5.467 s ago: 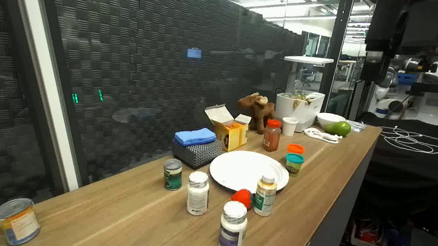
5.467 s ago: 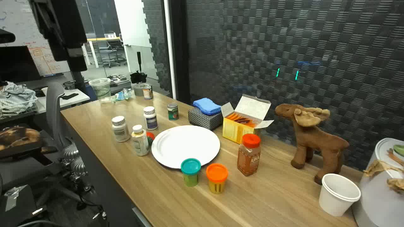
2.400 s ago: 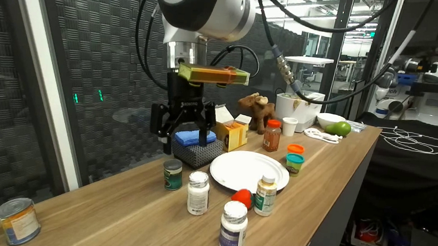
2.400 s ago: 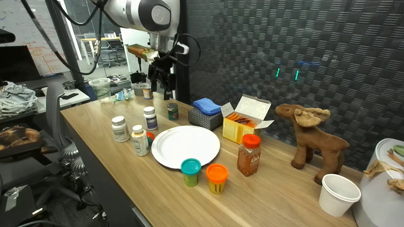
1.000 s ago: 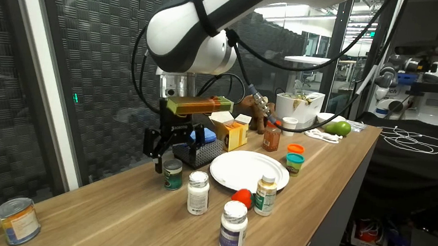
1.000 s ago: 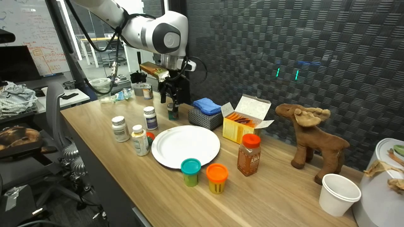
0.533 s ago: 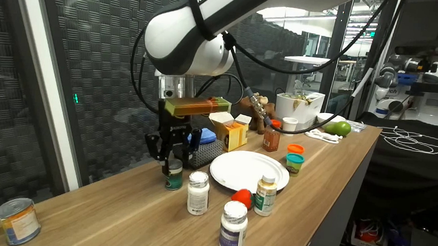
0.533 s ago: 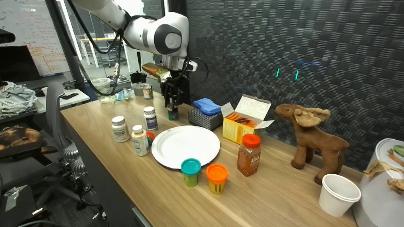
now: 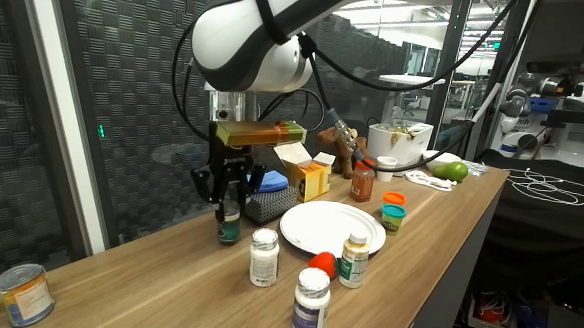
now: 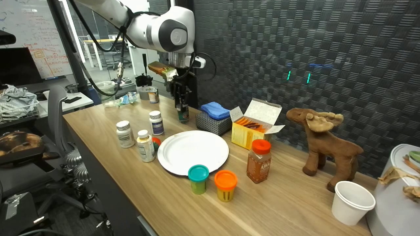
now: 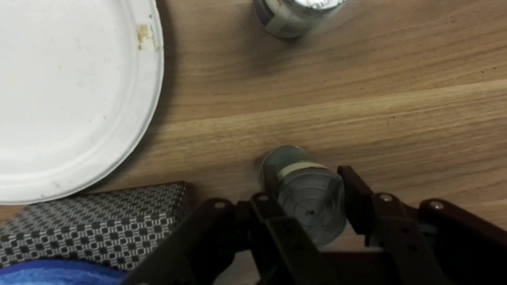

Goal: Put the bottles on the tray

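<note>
The green can is clasped between the fingers; the pick-up is seemingly being made; a lift onto the white plate is needed next.

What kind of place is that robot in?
Probably a robot lab or an office, I'd guess: there's a big robot arm, a whiteboard with writing on it, and a grey chair with armrests.

Wood-grain table, white plate on top, three upright white-capped bottles near it, red-capped jar, yellow box
</note>
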